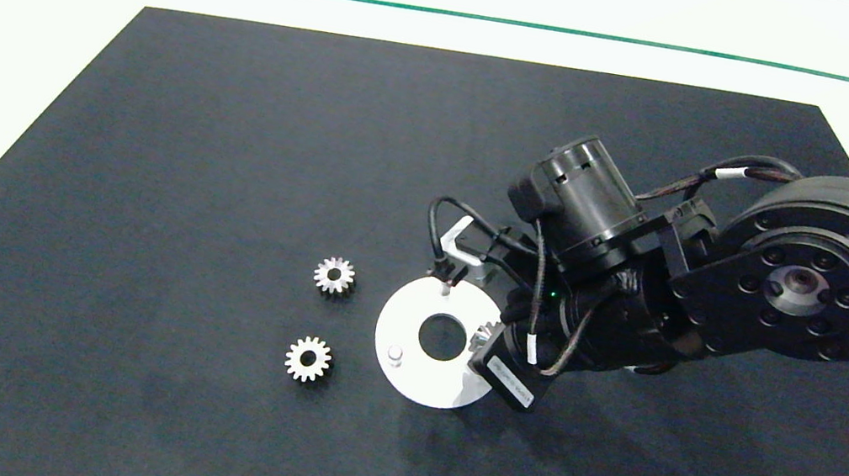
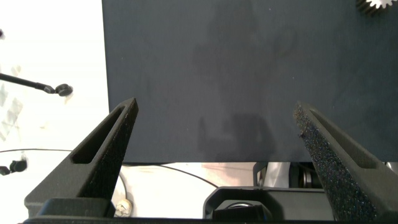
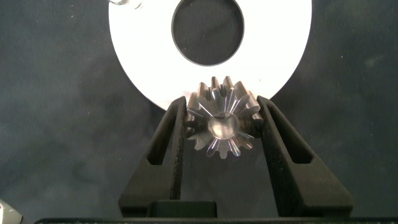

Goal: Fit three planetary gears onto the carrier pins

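Two gears lie flat on the mat left of the disc from overhead, the left gripper gapes empty over mat, and the right gripper clamps a third gear over the disc's rim, a pin beyond
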`<control>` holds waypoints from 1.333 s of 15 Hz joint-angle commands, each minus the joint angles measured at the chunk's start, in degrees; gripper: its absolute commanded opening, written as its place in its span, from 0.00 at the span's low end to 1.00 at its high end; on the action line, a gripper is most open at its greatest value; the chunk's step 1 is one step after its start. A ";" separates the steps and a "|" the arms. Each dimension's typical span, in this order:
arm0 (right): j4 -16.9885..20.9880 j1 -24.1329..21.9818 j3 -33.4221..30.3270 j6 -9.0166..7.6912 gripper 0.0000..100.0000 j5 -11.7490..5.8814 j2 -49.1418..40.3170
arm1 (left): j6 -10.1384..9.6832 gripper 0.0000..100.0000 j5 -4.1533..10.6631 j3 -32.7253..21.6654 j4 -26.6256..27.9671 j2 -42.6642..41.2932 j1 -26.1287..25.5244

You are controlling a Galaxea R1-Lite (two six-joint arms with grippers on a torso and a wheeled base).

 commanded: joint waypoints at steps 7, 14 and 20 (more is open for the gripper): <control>0.29 0.06 0.40 -0.11 0.13 -0.14 0.23 | 0.09 1.00 0.00 0.02 0.26 -0.03 0.04; 0.29 0.32 0.84 -0.11 0.13 -0.49 -0.21 | 0.09 1.00 0.00 0.02 0.79 -0.91 0.04; 0.29 0.41 1.37 -0.11 0.13 -0.66 -0.04 | 0.09 1.00 0.00 0.02 0.79 -0.91 0.04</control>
